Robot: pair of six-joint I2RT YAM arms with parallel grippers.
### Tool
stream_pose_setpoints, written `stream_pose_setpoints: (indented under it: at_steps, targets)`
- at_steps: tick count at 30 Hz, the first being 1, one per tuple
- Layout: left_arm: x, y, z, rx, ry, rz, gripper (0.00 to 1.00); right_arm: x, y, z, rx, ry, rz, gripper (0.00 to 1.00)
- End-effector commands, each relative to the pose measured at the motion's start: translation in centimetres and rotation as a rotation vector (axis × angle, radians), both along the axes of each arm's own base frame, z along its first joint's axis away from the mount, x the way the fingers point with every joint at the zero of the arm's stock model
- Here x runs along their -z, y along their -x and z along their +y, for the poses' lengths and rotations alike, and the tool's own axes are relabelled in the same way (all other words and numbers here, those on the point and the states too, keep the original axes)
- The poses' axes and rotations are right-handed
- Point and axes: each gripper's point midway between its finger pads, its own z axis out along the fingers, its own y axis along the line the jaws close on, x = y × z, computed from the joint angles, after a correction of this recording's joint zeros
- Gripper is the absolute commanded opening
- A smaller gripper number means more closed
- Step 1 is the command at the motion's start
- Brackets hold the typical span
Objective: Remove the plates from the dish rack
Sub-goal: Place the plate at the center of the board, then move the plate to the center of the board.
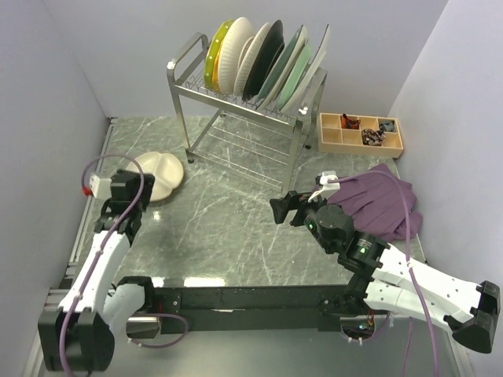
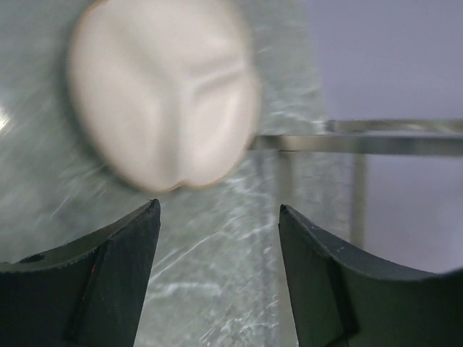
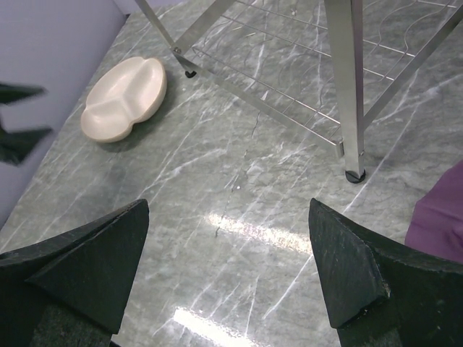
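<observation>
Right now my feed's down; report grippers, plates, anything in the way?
Open, empty: left gripper, right gripper. Cream divided plate flat on table; other plates upright in dish rack. Purple fabric at right, not blocking.

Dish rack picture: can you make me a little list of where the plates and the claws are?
dish rack: upright at the back
plates: a row on edge, top tier
cream divided plate: flat on the table, left of the rack
left claw: open, empty, near that plate, not touching
right claw: open, empty
</observation>
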Motion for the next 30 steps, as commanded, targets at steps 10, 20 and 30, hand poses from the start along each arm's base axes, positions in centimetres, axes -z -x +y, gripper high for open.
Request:
stream_pose_setpoints:
  at_steps: [10,20,30]
  targets:
    - [9.5,1.8,1.7,-0.381,0.296,0.251,0.68,-1.7,-0.3,0.7,-0.003,-0.013,-0.022,0.97]
    - [12.2,-1.5,1.7,-0.368,0.304,0.235,0.57,-1.8,-0.3,0.6,-0.005,-0.017,-0.024,0.96]
    - [12.6,-5.1,4.5,-0.407,0.251,0.184,0.03,-1.5,-0.1,1.3,-0.031,-0.018,-0.013,0.96]
